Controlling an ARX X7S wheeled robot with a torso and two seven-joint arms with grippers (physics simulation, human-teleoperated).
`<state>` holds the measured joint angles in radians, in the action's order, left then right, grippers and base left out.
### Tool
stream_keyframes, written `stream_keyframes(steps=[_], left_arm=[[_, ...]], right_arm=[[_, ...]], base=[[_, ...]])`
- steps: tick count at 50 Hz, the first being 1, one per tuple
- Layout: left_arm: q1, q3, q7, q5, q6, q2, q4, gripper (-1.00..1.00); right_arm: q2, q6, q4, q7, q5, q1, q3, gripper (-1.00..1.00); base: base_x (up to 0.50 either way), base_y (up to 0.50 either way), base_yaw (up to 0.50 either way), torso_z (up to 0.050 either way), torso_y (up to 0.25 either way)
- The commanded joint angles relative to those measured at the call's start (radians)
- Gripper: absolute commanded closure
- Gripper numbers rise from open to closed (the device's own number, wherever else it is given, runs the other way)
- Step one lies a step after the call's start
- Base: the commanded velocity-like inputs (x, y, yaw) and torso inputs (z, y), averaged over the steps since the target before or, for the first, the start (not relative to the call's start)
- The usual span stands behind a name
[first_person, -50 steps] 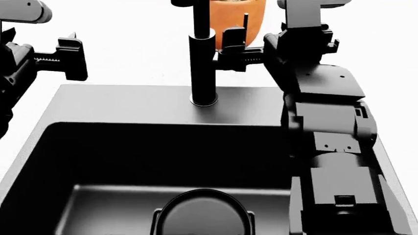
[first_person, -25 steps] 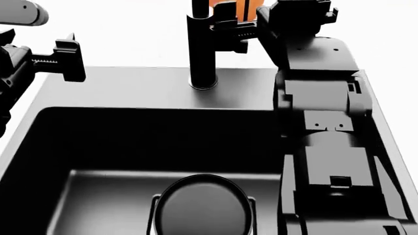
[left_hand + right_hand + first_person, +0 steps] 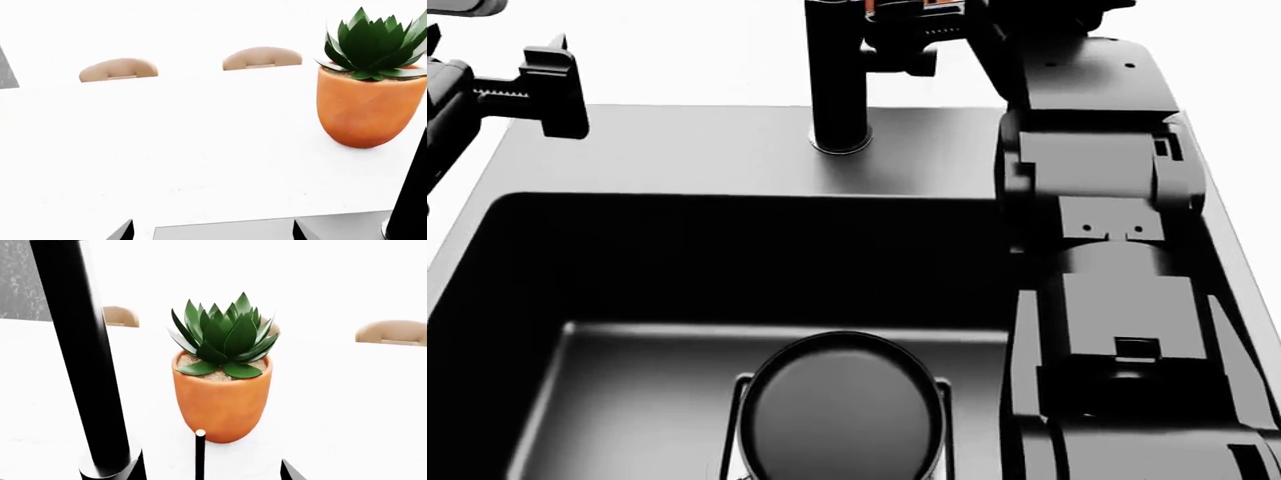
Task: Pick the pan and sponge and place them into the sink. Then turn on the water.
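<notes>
- Where the head view looks down over the sink, the pan lies on the basin floor at the near middle, over the square drain plate, its near edge cut off by the frame; bare floor lies to its left.
- The sponge shows in no view, and no stream of water shows.
- The faucet stands upright on the far rim, at the middle; flat rim runs free to its left as far as the left gripper.
- The left gripper hangs over the far left corner of the rim; one finger shows side-on, nothing is seen in it, and I cannot tell how far it is open.
- The right arm runs up the right side over the sink's right rim, and the right gripper sits just right of the faucet at the top edge; its opening cannot be judged here.
- In the left wrist view, two dark fingertips stand apart at the near edge with nothing between them, over the rim's far edge; beyond lies wide white counter, with an orange plant pot to the right and two chair backs at the far edge.
- In the right wrist view, the faucet column is close on the left, the thin lever stands upright just right of it in front of the pot, and one fingertip shows further right; the lever looks ungripped.
</notes>
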<state>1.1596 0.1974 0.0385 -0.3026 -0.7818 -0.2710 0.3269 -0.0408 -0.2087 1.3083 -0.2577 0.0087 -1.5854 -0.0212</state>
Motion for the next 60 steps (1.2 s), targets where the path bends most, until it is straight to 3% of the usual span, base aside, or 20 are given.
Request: stream_keyframes(steps=[1,60], left_arm=[[0.013,0.007,-0.003,-0.003,-0.011,-0.004,-0.002,-1.00],[0.083,0.002,-0.007,-0.030,-0.031,-0.014,0.036,-1.00]], right_arm=[[0.001,-0.005,0.000,0.003,0.001,-0.014,0.007,-1.00],[0.000,-0.043,0.000,0.014,-0.008,-0.127,-0.018,-1.00]], base=[[0.00,0.00,0.00,0.005,-0.068],[0.00,0.00,0.00,0.007,-0.069]])
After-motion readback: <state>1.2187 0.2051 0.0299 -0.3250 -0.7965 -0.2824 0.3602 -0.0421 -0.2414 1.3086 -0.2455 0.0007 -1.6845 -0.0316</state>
